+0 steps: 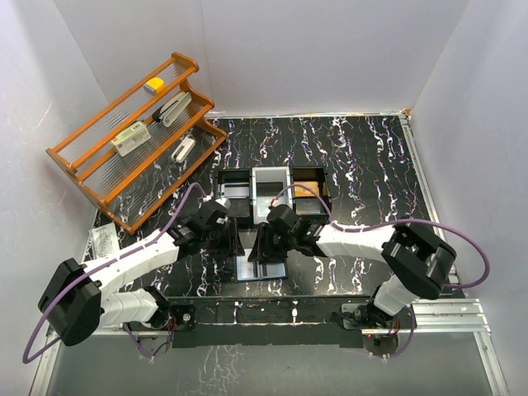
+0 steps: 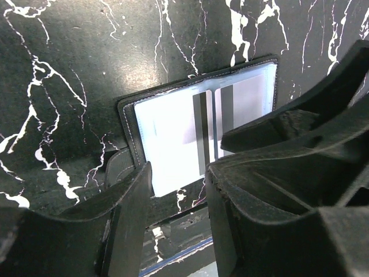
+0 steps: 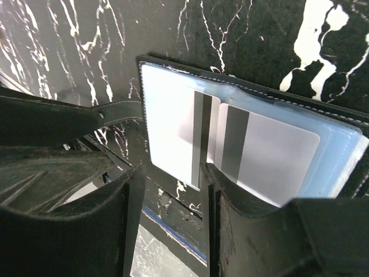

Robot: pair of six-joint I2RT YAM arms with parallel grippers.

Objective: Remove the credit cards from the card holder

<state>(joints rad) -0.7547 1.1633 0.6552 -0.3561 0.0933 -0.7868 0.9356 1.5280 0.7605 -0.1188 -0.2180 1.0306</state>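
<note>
- Card holder (image 1: 261, 270) lies open and flat on the tabletop (image 1: 355, 157), below both tools.
- Two striped credit cards (image 3: 259, 150) sit in its clear pockets.
- Left tool (image 2: 177, 173): fingers apart, gripping nothing.
- Right tool (image 3: 172, 176): fingers apart, gripping nothing.

Black-white arms (image 1: 136, 261), purple cables (image 1: 363, 224)

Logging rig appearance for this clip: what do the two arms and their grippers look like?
The arms match. The left arm and right arm have white link shells between chunky black joint housings. A purple cable loops loosely along each arm. The left gripper and right gripper each have two broad, matte black fingers with a rough surface. Small labels are visible on the black housings near the grippers, but no sleeves.
</note>
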